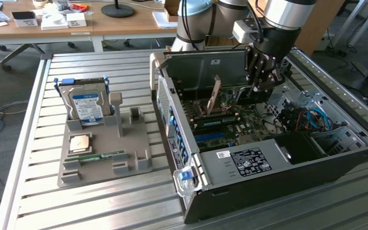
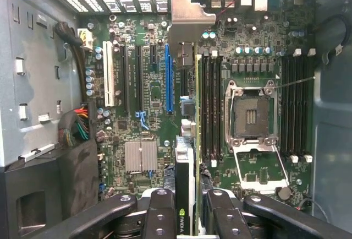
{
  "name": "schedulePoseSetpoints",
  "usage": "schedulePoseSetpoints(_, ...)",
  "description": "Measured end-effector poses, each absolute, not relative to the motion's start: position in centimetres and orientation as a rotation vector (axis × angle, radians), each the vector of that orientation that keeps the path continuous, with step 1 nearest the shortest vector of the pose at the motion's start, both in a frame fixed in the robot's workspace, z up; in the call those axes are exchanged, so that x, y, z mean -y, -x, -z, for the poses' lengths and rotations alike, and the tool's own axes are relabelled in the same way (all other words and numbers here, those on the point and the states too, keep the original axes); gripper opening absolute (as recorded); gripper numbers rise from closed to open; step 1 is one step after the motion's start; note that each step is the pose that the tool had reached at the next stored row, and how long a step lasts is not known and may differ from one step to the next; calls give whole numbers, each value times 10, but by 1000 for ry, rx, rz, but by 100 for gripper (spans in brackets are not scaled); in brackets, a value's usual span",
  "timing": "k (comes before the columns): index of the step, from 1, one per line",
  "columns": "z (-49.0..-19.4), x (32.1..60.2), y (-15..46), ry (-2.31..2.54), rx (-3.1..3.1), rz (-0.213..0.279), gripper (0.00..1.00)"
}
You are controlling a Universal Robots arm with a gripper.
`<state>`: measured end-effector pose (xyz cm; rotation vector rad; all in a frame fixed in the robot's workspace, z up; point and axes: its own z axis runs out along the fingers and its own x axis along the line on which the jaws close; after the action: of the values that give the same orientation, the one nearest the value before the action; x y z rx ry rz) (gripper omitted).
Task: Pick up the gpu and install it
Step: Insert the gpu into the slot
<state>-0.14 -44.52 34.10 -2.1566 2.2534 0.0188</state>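
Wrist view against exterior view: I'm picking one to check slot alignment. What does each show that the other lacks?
Wrist view: the blue slot and the empty processor socket face-on.
Exterior view: the hard drive and memory stick on the grey tray, at the exterior view's left of the case.
Both: the hand shut on the graphics card, inside the open case.

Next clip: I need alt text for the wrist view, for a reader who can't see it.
The gripper clamps the gpu, seen edge-on over the motherboard inside an open computer case. The card lines up between a long blue slot and the memory slots; the processor socket sits empty.
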Motion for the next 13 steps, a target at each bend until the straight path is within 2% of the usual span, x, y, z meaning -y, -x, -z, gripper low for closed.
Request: schedulePoseSetpoints(13,-339,445,4,2156,-2253,-19,27)
